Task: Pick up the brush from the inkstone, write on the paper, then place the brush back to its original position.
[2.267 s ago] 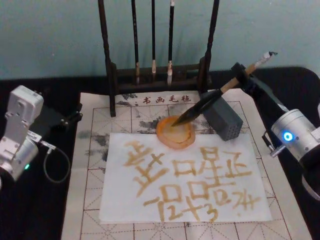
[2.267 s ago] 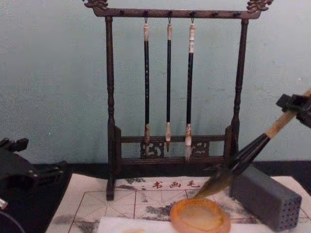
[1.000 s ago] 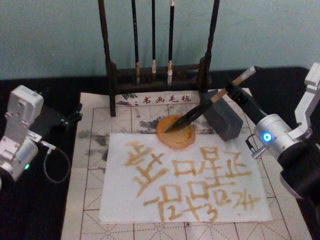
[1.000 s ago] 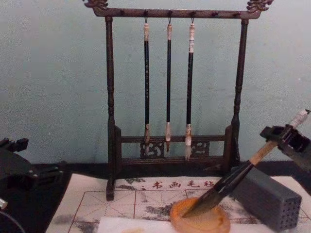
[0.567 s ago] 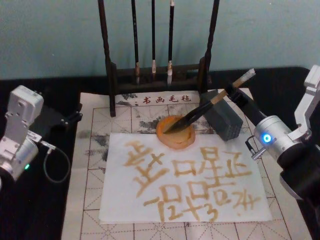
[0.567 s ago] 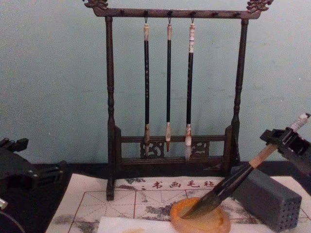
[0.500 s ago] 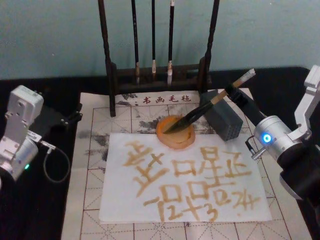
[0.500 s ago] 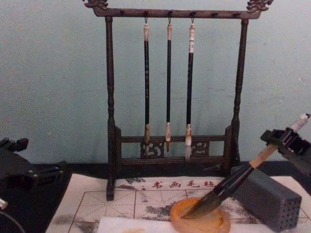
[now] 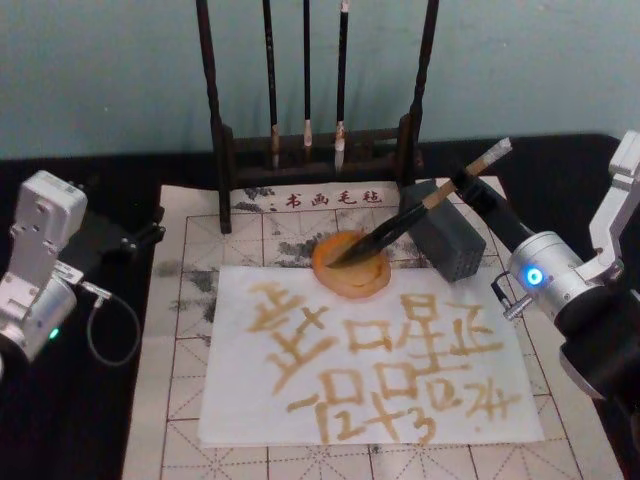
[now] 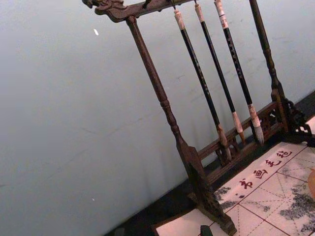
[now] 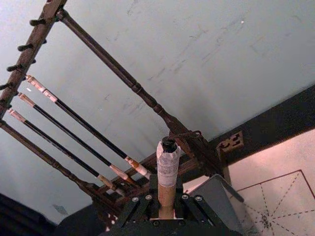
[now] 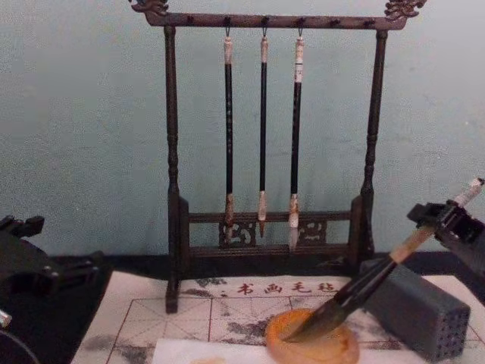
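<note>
The brush [image 9: 400,226] slants down to the left, its dark bushy tip resting in the round orange inkstone [image 9: 350,266]. My right gripper [image 9: 464,186] is shut on the tan upper handle, above the grey block. From the chest, the brush [image 12: 356,292] runs from the inkstone [image 12: 311,345] up to the right gripper [image 12: 438,220]. In the right wrist view the whitish handle end [image 11: 167,164] sticks out past the jaws. The white paper [image 9: 370,350] in front of the inkstone carries golden-brown characters. My left gripper [image 9: 135,237] is parked at the table's left.
A dark wooden rack [image 9: 215,130] with three thin hanging brushes stands at the back, also seen from the chest [image 12: 173,152]. A grey block [image 9: 450,240] with holes lies right of the inkstone. The cream grid mat [image 9: 185,300] lies under everything.
Over two seconds the right gripper lowered the brush, so its tip went from just above the inkstone down into it. In the last half second nothing visibly moved.
</note>
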